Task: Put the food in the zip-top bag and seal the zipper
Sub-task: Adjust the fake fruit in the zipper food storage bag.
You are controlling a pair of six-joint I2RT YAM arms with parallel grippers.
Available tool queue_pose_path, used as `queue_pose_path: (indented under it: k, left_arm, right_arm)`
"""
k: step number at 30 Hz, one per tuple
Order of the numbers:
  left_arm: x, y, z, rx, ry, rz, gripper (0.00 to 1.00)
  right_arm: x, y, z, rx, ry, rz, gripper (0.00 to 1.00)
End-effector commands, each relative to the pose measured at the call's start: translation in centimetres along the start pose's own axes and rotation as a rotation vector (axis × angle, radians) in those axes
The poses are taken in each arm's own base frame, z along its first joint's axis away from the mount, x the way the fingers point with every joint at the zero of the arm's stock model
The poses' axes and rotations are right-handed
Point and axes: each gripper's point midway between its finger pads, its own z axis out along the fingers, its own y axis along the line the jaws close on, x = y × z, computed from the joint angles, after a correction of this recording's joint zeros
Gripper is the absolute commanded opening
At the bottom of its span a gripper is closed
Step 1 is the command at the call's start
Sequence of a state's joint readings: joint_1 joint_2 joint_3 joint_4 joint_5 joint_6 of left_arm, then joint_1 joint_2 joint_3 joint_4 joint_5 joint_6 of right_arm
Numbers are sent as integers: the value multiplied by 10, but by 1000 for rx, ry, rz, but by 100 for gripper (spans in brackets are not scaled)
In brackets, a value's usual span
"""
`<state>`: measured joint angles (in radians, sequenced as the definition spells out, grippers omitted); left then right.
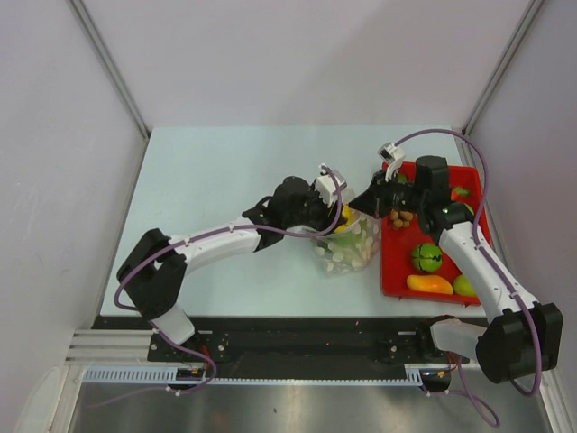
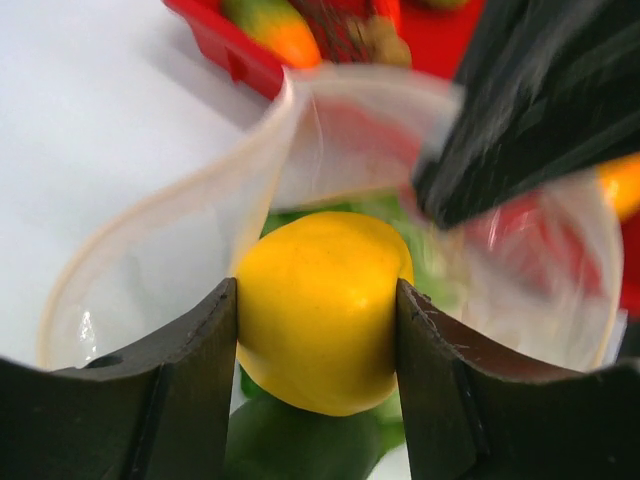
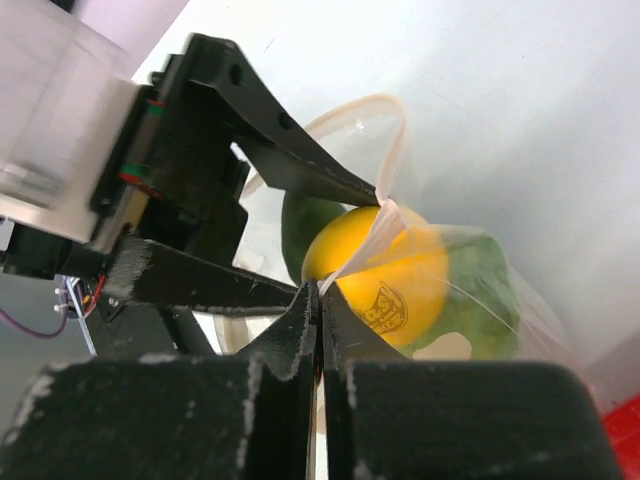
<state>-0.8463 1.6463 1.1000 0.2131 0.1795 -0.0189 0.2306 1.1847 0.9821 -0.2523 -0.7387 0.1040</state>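
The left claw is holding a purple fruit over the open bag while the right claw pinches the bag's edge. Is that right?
Not quite: the fruit is yellow, not purple. The left wrist view shows it clamped in the left gripper above the open zip-top bag. The rest holds: the right gripper pinches the bag's edge.
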Motion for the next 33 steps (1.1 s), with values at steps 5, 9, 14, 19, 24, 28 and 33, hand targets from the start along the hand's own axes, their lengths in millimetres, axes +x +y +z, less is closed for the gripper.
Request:
queue_pose_path:
  k: [5, 9, 14, 19, 24, 28, 33]
  left_arm:
    - [54, -12, -50, 332, 395, 244, 4]
    - [82, -12, -54, 383, 520, 252, 21]
    - [104, -11, -51, 371, 577, 315, 31]
    - [77, -5, -68, 346, 491, 318, 65]
    - [8, 5, -83, 266, 311, 210, 87]
    - [-43, 18, -105, 207, 151, 173, 89]
    - [-59, 4, -122, 225, 24, 242, 92]
  right_arm:
    - [-24, 17, -9, -67, -77, -104, 0]
    - [-26, 17, -7, -74, -83, -96, 0]
    - [-30, 18, -7, -78, -97, -97, 0]
    - [-28, 19, -7, -83, -92, -98, 0]
    - [-23, 17, -4, -87, -73, -101, 0]
    - [-23, 14, -2, -80, -71, -99, 0]
    - [-27, 9, 3, -74, -88, -104, 0]
